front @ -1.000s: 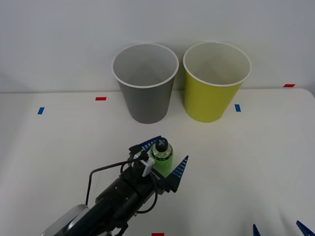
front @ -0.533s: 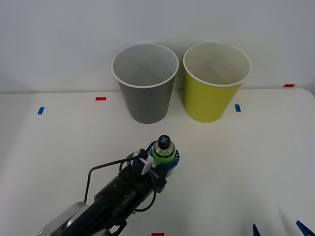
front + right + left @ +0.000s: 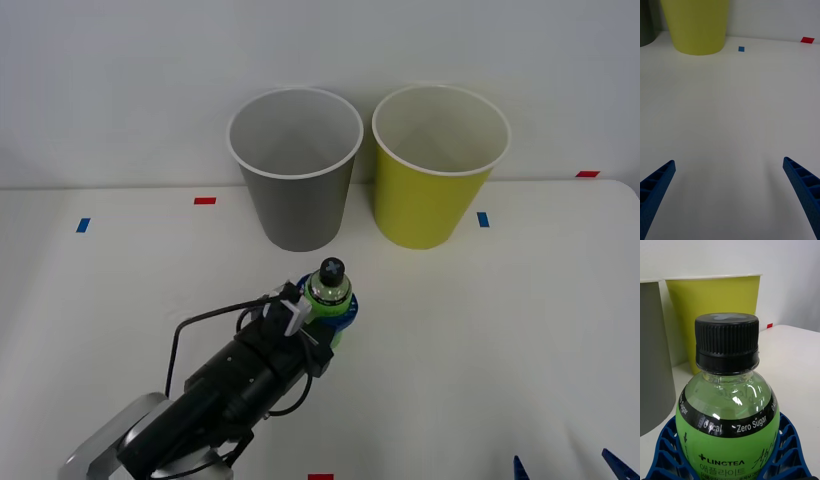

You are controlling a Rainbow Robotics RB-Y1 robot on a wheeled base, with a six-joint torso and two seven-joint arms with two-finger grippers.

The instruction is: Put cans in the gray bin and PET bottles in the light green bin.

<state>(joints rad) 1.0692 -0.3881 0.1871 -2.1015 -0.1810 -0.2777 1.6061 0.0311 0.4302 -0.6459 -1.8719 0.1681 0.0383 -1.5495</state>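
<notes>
While the green bottle stands upright with its black cap on top, the left gripper has its blue fingers wrapped tight around the body, in front of the two bins. Behind it the gray bin and the light green bin stand side by side at the back of the white table. Near the table's front right edge, the right gripper has its fingers spread wide, holding nothing.

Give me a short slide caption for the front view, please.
Left gripper shut around a small green bottle, upright before the gray bin and the light green bin.
</notes>
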